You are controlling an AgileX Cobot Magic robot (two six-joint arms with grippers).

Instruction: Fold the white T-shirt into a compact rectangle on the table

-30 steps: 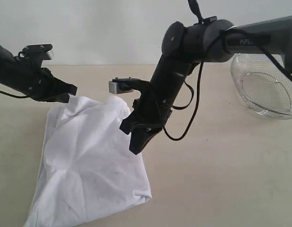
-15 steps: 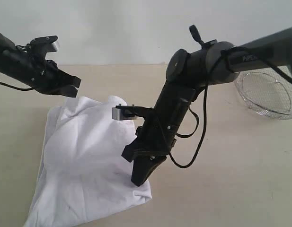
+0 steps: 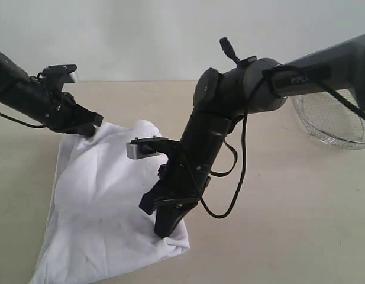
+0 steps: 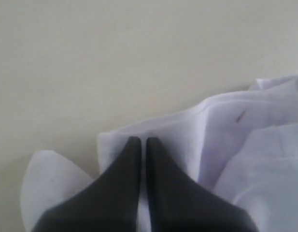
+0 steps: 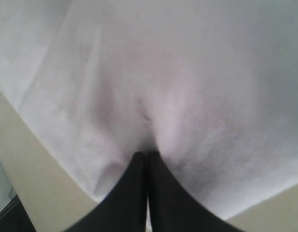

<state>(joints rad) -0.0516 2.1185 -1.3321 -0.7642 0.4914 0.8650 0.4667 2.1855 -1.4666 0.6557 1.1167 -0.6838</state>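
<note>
T-shirt (image 3: 99, 195) lies crumpled at about seven o'clock on the table (image 3: 277, 207). Its near hem runs out of the exterior view at six. Its right edge ends in a loose corner at five. We see wide bare tabletop from three to five o'clock, and a narrower strip at nine. A wire basket (image 3: 342, 118) sits at two o'clock, well apart. The left gripper (image 3: 94, 123) reaches in low from nine o'clock, its jaws closed and empty at the shirt's far corner. The right arm comes from two o'clock and bends steeply down. The right gripper (image 3: 163, 228) is shut empty, its tip pressing on puckered cloth near the five o'clock corner.
</note>
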